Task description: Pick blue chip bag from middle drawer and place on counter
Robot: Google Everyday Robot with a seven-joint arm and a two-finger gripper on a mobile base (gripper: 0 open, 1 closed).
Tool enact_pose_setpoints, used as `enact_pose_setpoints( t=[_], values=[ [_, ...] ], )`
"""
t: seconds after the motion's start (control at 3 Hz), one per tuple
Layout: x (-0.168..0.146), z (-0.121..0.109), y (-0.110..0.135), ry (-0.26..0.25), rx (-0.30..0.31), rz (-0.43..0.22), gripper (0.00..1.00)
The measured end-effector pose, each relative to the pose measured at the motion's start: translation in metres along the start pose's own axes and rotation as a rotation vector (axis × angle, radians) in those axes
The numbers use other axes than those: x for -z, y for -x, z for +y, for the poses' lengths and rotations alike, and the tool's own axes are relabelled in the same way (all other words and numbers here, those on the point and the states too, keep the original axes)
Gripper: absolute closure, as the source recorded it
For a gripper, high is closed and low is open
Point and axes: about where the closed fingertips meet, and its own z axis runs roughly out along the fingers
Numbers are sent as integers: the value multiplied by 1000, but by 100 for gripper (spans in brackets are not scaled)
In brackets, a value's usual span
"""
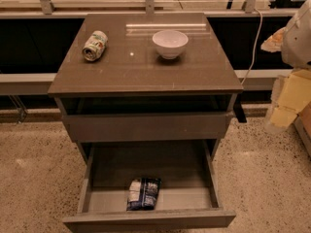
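The blue chip bag lies on the pale floor of the open middle drawer, near its front and slightly left of centre. The counter is the glossy grey-brown top of the cabinet. My arm comes in at the right edge of the camera view. Its gripper shows as pale yellow and white parts to the right of the cabinet, at about the height of the upper drawer. It is well apart from the bag and the drawer and holds nothing that I can see.
A white bowl stands on the counter at the back centre. A green-and-white drink can lies on its side at the back left. The upper drawer front is slightly out, above the open drawer. Speckled floor surrounds the cabinet.
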Motion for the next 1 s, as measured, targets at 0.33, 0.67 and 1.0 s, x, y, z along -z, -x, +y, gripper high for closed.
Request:
enact_pose_setpoints(
  t=[0.33, 0.67, 1.0],
  values=[
    [0, 0, 0, 0, 0, 0, 0],
    [-36, -13, 10, 61, 129, 50, 0],
    [-103, -35, 34, 156, 358, 53, 0]
  ],
)
